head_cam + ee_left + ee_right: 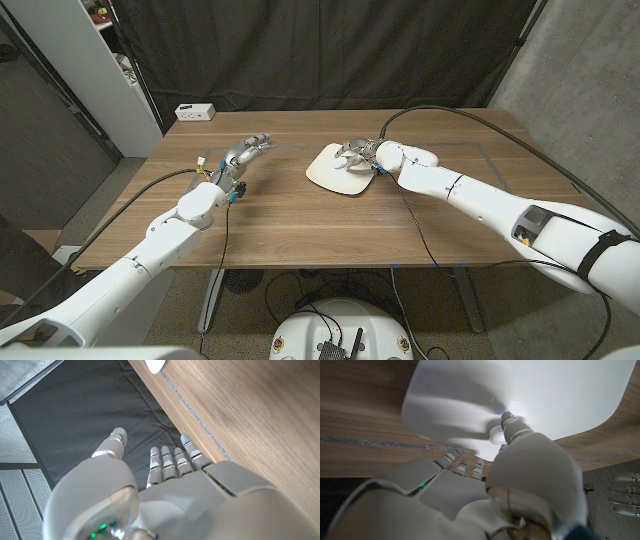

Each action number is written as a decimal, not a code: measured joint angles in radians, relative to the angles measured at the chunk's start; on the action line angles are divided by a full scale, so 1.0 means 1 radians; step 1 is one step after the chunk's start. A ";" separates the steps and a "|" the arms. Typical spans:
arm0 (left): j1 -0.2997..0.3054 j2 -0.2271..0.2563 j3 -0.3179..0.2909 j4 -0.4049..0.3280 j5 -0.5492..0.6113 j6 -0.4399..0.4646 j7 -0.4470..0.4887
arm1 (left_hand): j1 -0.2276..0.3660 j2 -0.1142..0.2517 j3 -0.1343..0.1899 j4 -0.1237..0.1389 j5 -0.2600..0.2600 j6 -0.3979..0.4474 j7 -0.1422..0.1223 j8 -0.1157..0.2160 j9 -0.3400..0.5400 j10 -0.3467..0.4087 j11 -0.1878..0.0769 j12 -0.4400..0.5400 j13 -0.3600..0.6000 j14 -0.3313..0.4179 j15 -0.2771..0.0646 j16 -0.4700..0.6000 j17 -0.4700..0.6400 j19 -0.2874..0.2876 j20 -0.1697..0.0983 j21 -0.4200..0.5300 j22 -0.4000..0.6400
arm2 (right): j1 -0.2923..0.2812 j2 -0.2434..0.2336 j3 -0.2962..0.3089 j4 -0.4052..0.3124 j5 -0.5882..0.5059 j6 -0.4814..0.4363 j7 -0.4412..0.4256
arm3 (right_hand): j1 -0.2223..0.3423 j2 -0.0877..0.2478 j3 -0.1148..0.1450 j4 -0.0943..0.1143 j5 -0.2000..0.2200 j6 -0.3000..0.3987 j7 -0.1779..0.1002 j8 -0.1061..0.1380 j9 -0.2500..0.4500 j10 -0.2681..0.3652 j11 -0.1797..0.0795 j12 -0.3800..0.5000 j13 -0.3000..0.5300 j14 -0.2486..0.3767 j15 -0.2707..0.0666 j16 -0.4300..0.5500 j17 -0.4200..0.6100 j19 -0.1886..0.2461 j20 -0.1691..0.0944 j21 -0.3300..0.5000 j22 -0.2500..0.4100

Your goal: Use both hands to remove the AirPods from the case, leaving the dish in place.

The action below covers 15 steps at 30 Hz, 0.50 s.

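Wooden table (300,225), white box (195,112) at its far edge, dark curtain (330,50) behind

My table (300,215) is a wooden one with brown grain running along its length. A white dish (335,172) with rounded corners lies directly on it, toward the far side and a little right of the middle. Near the back left corner sits a small white box (195,112).
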 measured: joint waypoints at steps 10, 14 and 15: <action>0.007 0.000 0.000 -0.007 0.007 0.000 0.006 | 0.000 0.000 -0.008 0.000 0.000 0.014 -0.006 0.008 0.000 -0.005 -0.005 0.004 0.000 0.000 0.000 0.000 0.000 0.000 0.000 -0.004 0.000 | -0.026 -0.002 0.016 0.002 0.002 0.015 -0.047 | -0.014 -0.019 -0.048 0.004 0.003 0.207 0.001 0.082 0.029 0.164 -0.013 0.036 0.001 0.095 -0.003 0.022 -0.001 0.081 -0.022 0.011 -0.002; 0.007 0.000 0.000 -0.010 0.013 -0.008 0.007 | 0.000 0.000 -0.013 0.004 0.000 0.020 -0.005 0.008 0.000 -0.005 -0.005 0.004 0.005 0.000 0.000 0.000 0.000 0.000 0.000 -0.008 0.000 | -0.067 -0.017 0.042 -0.018 0.009 0.060 -0.116 | -0.007 -0.026 -0.071 0.004 0.007 0.286 0.010 0.139 0.092 0.251 -0.025 0.056 0.003 0.167 0.000 0.032 -0.001 0.132 -0.032 0.016 0.001; 0.007 -0.001 0.000 -0.010 0.014 -0.010 0.007 | 0.000 0.000 -0.013 0.004 0.000 0.024 -0.006 0.008 0.000 -0.005 -0.005 0.007 0.005 0.000 0.000 0.000 0.000 0.000 0.000 -0.012 0.000 | -0.080 -0.021 0.051 -0.023 0.010 0.073 -0.134 | -0.007 -0.026 -0.075 0.002 0.008 0.301 0.011 0.139 0.095 0.269 -0.028 0.056 0.003 0.186 -0.001 0.035 -0.001 0.143 -0.036 0.019 0.003</action>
